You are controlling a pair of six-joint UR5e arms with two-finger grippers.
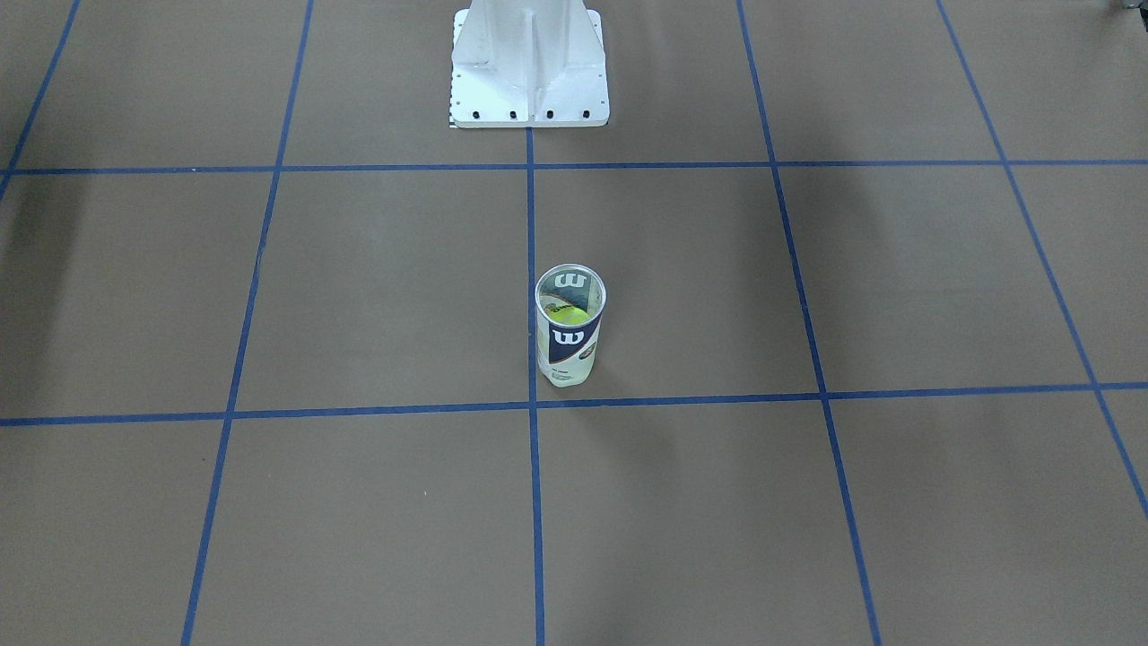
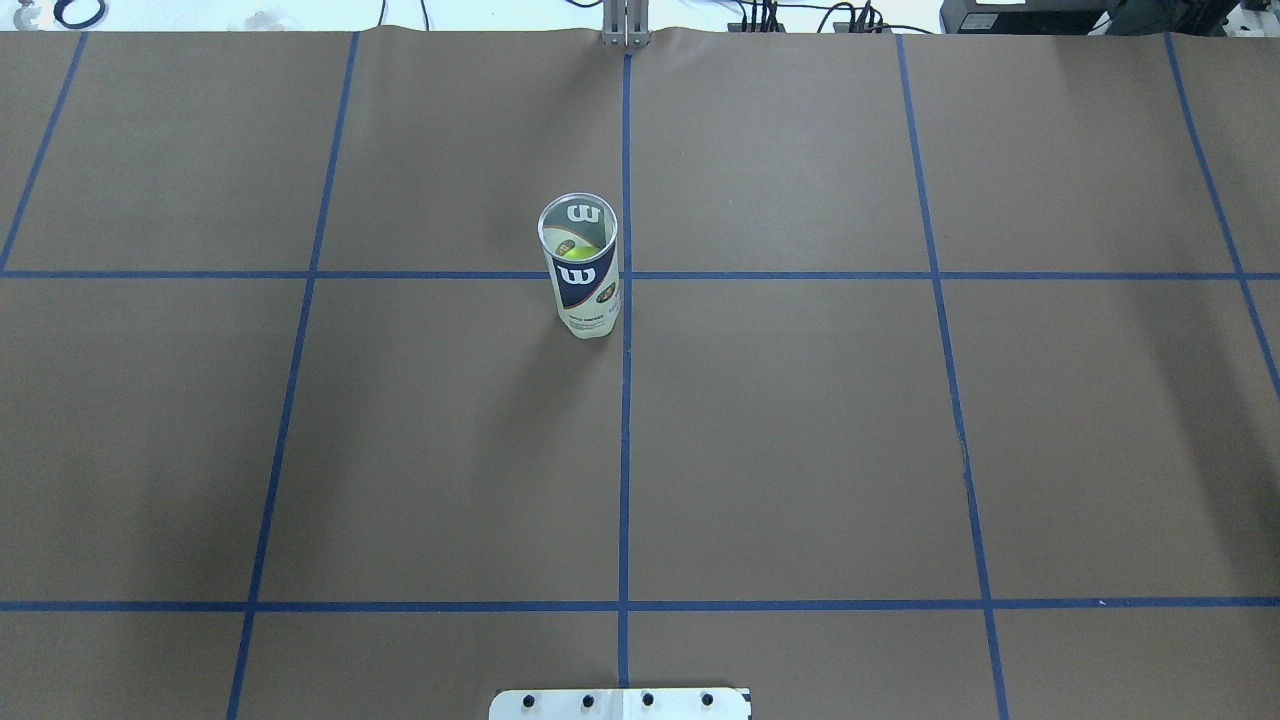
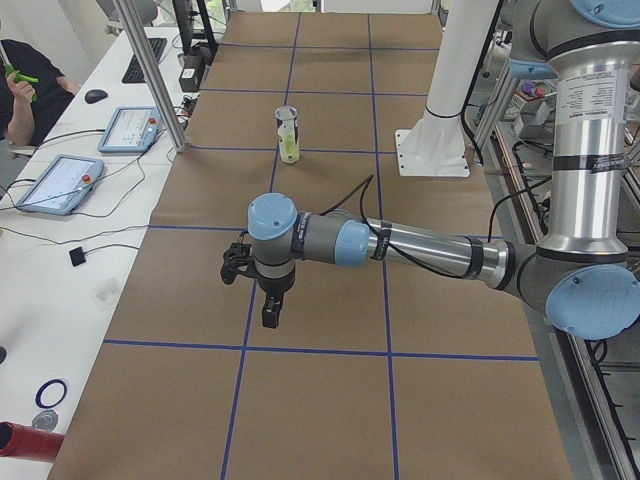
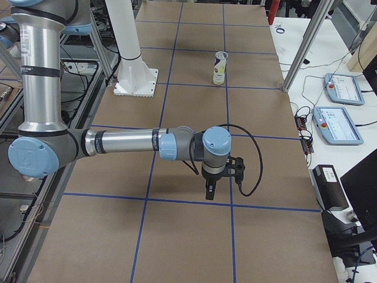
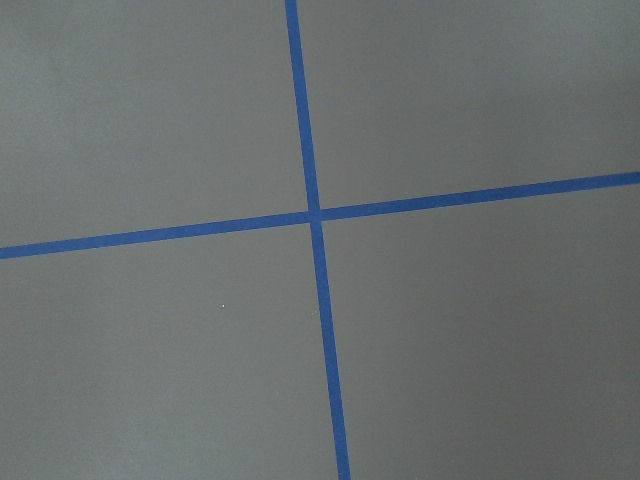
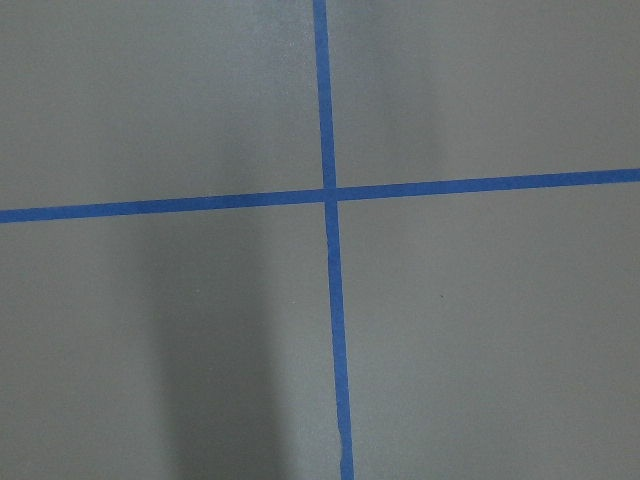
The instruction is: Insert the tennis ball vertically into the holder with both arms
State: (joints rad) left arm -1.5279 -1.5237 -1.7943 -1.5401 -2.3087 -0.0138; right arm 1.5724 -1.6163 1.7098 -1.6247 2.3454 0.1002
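The holder (image 1: 570,325) stands upright near the table's middle, open end up; it also shows in the overhead view (image 2: 580,265) and both side views (image 3: 288,135) (image 4: 220,68). A yellow-green tennis ball (image 1: 567,314) lies inside it, seen through the opening (image 2: 574,250). My left gripper (image 3: 270,312) shows only in the exterior left view, pointing down over the table far from the holder. My right gripper (image 4: 210,190) shows only in the exterior right view, also far from the holder. I cannot tell whether either is open or shut. Both wrist views show only table.
The white bolted pedestal base (image 1: 529,63) stands at the robot's side of the brown table (image 2: 800,430), which is marked with blue tape lines (image 2: 625,400). Tablets and cables (image 3: 60,185) lie on a white bench beside the table. A person (image 3: 20,90) sits there.
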